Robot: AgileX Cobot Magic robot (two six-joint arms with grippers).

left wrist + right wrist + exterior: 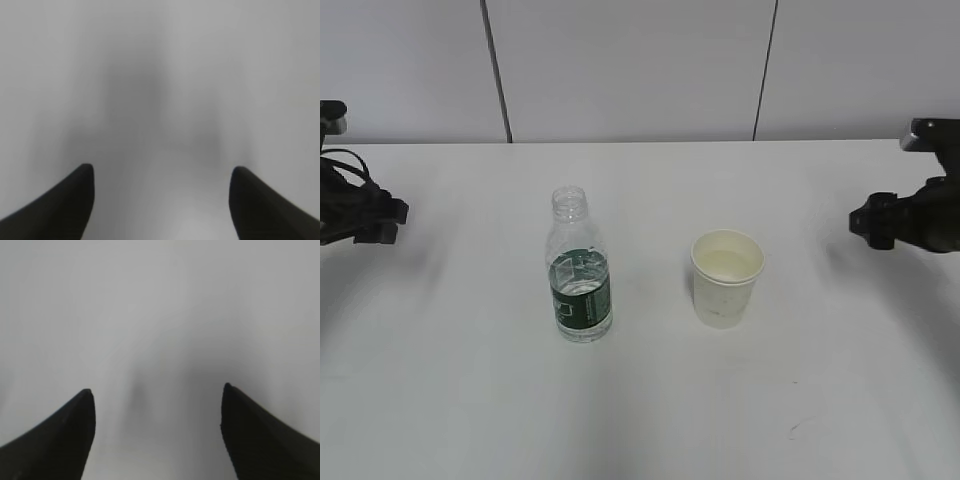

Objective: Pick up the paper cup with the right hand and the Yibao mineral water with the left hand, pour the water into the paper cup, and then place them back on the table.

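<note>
Behind the counter we've just got a plain pale grey wall (640, 70) — flat panels split by two thin dark vertical seams (498, 70), one left of middle and one right of middle, both leaning a bit. Nothing else non-task that we can make out — both wrist views are blurry grey.

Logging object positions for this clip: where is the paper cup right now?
In the exterior view the paper cup stands upright on the table, right of centre, beside the Yibao mineral water.

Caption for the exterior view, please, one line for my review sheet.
Uncapped Yibao mineral water and paper cup stand apart on the table, both grippers at the edges.
</note>
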